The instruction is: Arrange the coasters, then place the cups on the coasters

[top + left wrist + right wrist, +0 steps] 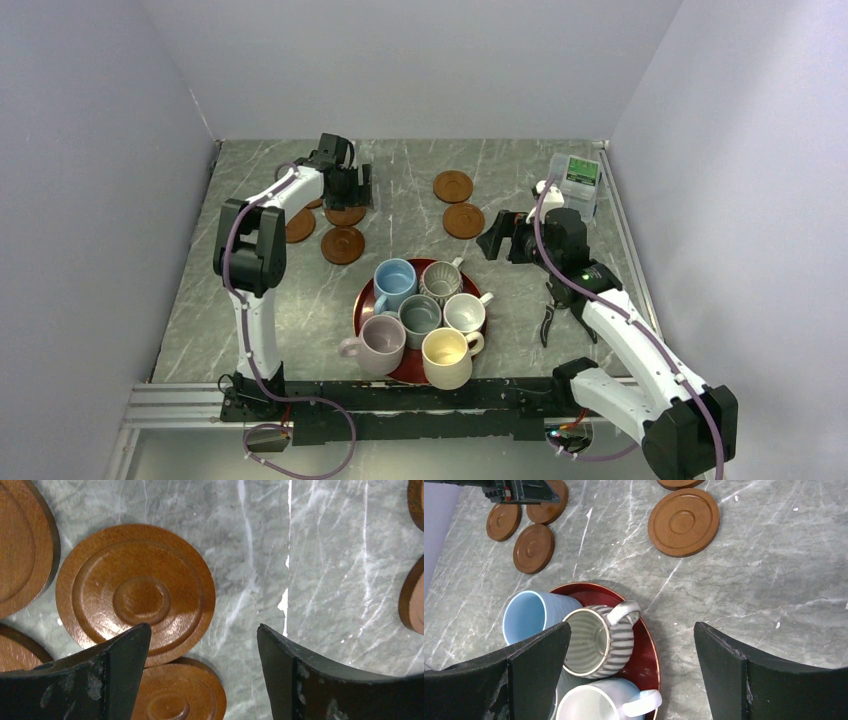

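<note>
The grey marbled surface (420, 190) carries a glossy red tray (358, 308) near its front. All six mugs stand upright in the tray, packed close together: light blue mug (394, 281), ribbed mug (440, 281), grey-green mug (420, 316), white mug (464, 313), lilac mug (381, 338) and cream-yellow mug (447, 356). None is on a coaster yet.

Four coasters (343, 244) lie clustered at the far left, too tight for mugs, I judge. Another pair (464, 220) lies at the back, just right of the middle.

The left hand (202, 635) hangs spread and empty over the cluster, probably to space it. The right hand (631, 630) is spread and empty by the tray's rim.
</note>
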Controlling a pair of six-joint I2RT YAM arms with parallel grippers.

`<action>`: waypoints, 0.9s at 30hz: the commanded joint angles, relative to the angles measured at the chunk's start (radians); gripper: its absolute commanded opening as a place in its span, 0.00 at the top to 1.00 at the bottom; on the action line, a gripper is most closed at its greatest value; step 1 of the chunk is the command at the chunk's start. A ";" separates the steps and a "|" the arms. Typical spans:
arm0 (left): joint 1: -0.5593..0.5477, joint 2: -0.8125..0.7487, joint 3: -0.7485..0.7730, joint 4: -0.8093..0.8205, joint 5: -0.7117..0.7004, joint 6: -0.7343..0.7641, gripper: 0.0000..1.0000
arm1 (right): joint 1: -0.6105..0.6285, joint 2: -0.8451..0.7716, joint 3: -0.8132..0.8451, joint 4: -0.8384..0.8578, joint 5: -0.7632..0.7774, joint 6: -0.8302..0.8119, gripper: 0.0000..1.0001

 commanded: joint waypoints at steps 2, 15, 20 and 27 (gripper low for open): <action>-0.003 0.049 0.067 0.069 0.020 0.047 0.15 | 0.000 -0.025 -0.010 0.021 0.005 -0.021 0.03; -0.031 0.143 0.121 0.031 0.142 -0.044 0.17 | 0.000 0.014 -0.001 0.014 0.023 -0.030 0.04; -0.085 0.176 0.128 0.055 0.165 -0.081 0.17 | 0.000 0.079 0.038 0.006 0.033 -0.034 0.04; -0.151 0.197 0.128 0.100 0.177 -0.140 0.18 | 0.000 0.082 0.033 0.019 0.028 -0.032 0.04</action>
